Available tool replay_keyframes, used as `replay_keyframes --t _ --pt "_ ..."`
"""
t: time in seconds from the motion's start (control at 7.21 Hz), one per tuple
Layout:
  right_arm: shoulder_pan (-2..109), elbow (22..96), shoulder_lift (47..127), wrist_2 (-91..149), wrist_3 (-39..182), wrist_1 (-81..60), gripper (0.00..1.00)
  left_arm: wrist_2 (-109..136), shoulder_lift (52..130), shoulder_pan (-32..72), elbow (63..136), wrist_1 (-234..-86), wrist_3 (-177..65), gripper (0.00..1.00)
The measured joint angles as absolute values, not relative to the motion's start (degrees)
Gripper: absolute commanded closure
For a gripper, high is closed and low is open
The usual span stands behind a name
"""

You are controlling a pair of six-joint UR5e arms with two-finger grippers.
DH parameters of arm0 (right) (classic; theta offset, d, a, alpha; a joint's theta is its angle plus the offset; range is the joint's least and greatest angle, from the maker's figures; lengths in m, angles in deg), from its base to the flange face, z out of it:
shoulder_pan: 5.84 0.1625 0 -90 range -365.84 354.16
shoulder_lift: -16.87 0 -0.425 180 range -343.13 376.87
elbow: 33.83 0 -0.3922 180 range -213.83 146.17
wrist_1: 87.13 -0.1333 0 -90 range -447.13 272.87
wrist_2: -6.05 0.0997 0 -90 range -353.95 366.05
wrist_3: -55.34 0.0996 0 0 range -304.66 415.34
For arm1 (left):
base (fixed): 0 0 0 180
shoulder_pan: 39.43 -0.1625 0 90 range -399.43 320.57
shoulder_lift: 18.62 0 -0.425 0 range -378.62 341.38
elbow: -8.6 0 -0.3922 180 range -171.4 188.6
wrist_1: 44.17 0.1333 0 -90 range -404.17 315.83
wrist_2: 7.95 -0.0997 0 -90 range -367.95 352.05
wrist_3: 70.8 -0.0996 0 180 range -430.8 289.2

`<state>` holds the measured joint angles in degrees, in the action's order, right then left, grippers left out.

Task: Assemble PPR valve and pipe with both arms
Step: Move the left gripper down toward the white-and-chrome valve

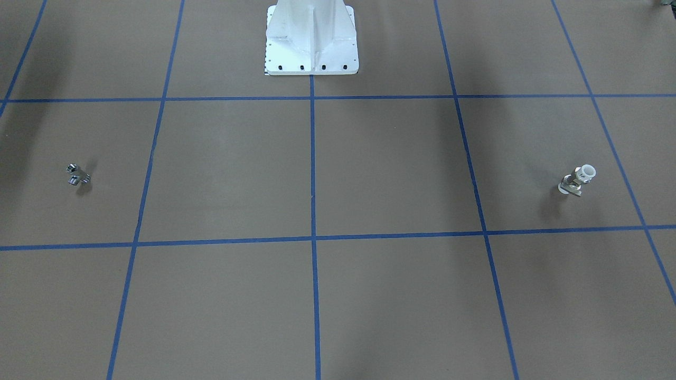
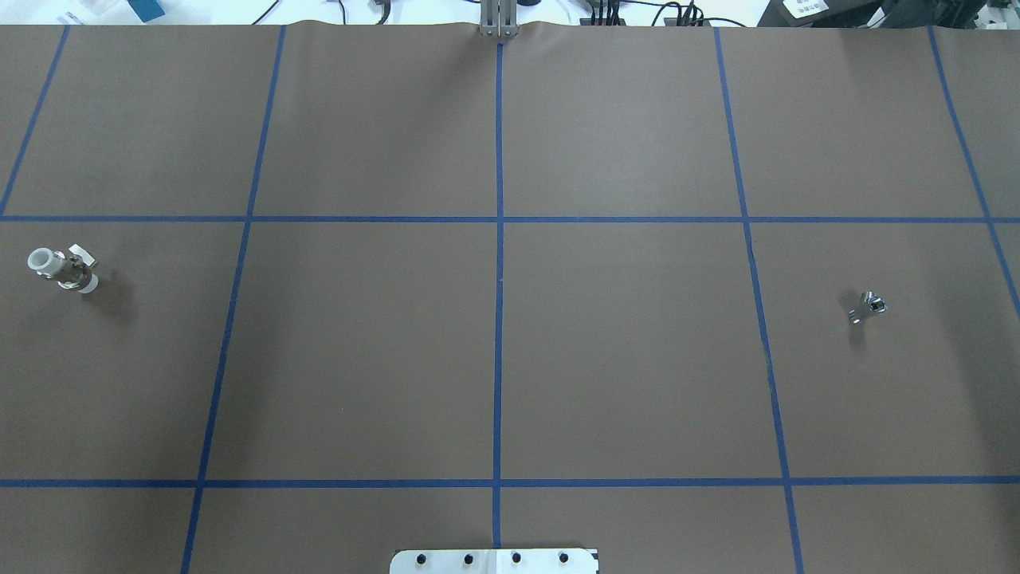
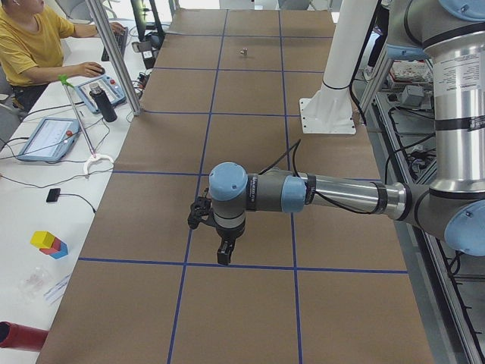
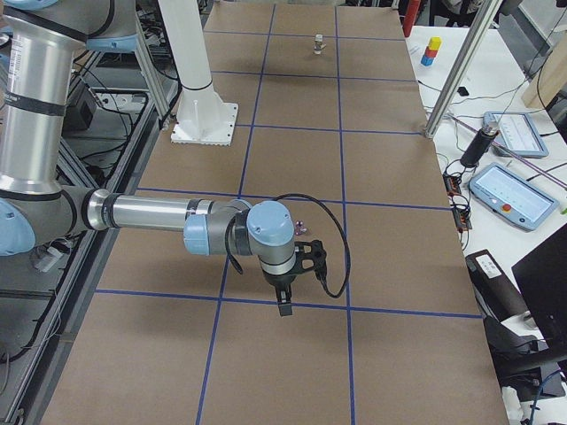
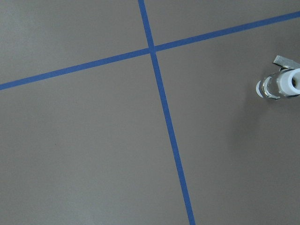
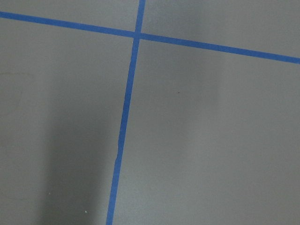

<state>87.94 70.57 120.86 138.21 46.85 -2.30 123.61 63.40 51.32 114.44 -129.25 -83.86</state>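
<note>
A metal valve with white pipe ends (image 2: 64, 269) stands on the brown table at its far left; it also shows in the front view (image 1: 577, 180), the left wrist view (image 5: 281, 84) and far off in the right side view (image 4: 318, 42). A small metal fitting (image 2: 866, 306) lies at the table's right, also seen in the front view (image 1: 78, 175) and the left side view (image 3: 244, 52). The left gripper (image 3: 224, 256) hangs above the table and shows only in the left side view. The right gripper (image 4: 283, 307) shows only in the right side view. I cannot tell whether either is open or shut.
The white bolted pedestal (image 1: 311, 42) stands at the robot's edge of the table. Blue tape lines (image 2: 499, 279) divide the brown surface into squares. An operator (image 3: 30, 38) sits at a side desk with tablets (image 3: 45, 138).
</note>
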Motion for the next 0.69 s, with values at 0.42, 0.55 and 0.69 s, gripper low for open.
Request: replay_keyframes --t 0.42,0.55,0.69 --pt "87.9 69.8 120.5 138.3 47.1 -5.8 0.0 122.9 71.7 50.7 112.9 -135.5 -82.7 0.0" --pt "87.8 69.8 120.4 138.3 48.0 -6.4 0.0 123.6 73.8 49.7 112.5 -138.4 -78.4 0.0" --pt "87.6 69.7 120.2 138.4 49.2 -6.6 0.0 124.7 74.6 47.7 112.1 -144.0 -71.8 0.0"
